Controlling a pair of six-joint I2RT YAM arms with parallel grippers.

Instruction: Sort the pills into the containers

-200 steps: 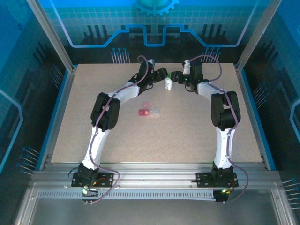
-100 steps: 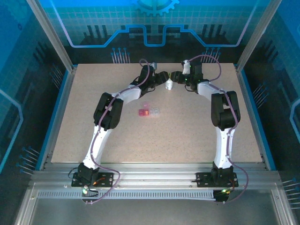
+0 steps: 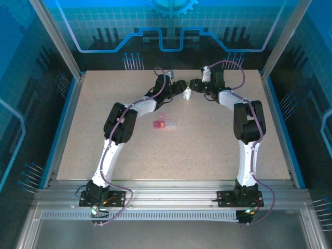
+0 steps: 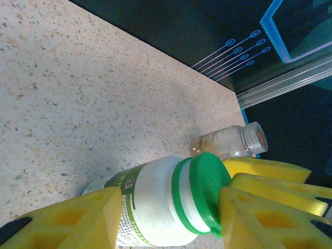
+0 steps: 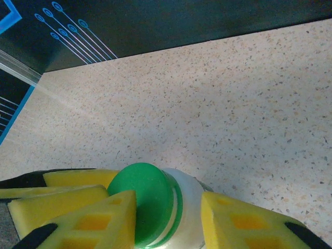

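At table (image 3: 218, 145) rear: left tool (image 4: 168, 196), right tool (image 5: 167, 199) clamp near-upright white bottle (image 3: 187, 94), cap (image 5: 140, 197) up.

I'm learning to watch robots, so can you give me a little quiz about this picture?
1. True or false: the white plastic bottle with a green cap sits between yellow foam fingers.
2. In the left wrist view, what is behind it? A) small translucent plastic vial B) spoon C) cup
3. How many end effectors flank the bottle?
Key: 1 true; 2 A; 3 two, the left end effector and the right end effector.
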